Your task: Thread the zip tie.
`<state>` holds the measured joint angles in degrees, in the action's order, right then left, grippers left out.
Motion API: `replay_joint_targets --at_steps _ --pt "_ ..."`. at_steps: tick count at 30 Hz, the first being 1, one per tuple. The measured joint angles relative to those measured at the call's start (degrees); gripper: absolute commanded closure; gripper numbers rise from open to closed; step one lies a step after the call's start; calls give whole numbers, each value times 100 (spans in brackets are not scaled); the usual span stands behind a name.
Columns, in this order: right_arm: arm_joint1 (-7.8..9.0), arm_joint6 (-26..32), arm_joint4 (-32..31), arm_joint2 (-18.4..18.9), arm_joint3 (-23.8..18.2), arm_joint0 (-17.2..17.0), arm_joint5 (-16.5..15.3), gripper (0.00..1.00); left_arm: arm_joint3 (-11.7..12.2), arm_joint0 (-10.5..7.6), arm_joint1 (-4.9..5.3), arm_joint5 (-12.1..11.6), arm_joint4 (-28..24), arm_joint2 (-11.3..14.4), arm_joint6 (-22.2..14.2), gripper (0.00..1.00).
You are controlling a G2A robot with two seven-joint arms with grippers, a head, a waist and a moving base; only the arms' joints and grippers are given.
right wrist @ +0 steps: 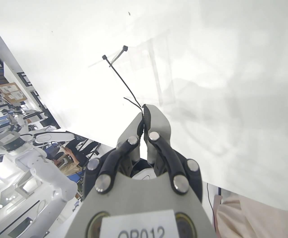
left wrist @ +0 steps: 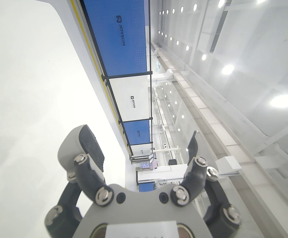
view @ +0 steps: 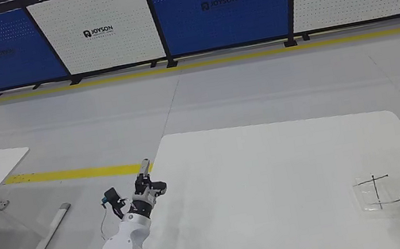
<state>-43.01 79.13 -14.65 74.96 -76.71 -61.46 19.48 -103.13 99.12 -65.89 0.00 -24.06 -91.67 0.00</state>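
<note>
At the near-right corner of the table point(view: 274, 176) the right gripper point(right wrist: 144, 110) pinches the tie point(right wrist: 125, 86) by its head end, leaving the tail free; left gripper point(left wrist: 141, 139) gapes idle

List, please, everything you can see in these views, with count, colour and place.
table: one, white, in front of the robot.
clear tray: one, transparent, on the table's right side near its front edge.
held zip tie: one, black, running from the right gripper toward the tray.
loose zip ties: two, black heads, lying at the tray.
pegboard panels: several, blue and white, across the floor behind the table.
left gripper: one, grey and black, open and empty, at the table's left edge.
right gripper: one, grey and black, shut on the held zip tie, beside the tray.
</note>
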Motion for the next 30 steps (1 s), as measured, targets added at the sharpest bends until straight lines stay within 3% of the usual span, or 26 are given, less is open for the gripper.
replay_joint_targets --at_steps 6,10,13,26,30 --pt "77 -376 267 502 -308 -423 0 100 0 0 0 0 0 0 0 0" --pt "113 -897 692 1009 -696 -983 -21 100 0 0 0 0 0 0 0 0" --pt "121 -952 1031 1207 -841 -1253 -166 100 0 0 0 0 0 0 0 0" --pt "117 -961 1013 1203 -835 -1256 -178 100 0 0 0 0 0 0 0 0" --pt "98 -1331 1336 1355 -849 -1389 -646 100 0 0 0 0 0 0 0 0"
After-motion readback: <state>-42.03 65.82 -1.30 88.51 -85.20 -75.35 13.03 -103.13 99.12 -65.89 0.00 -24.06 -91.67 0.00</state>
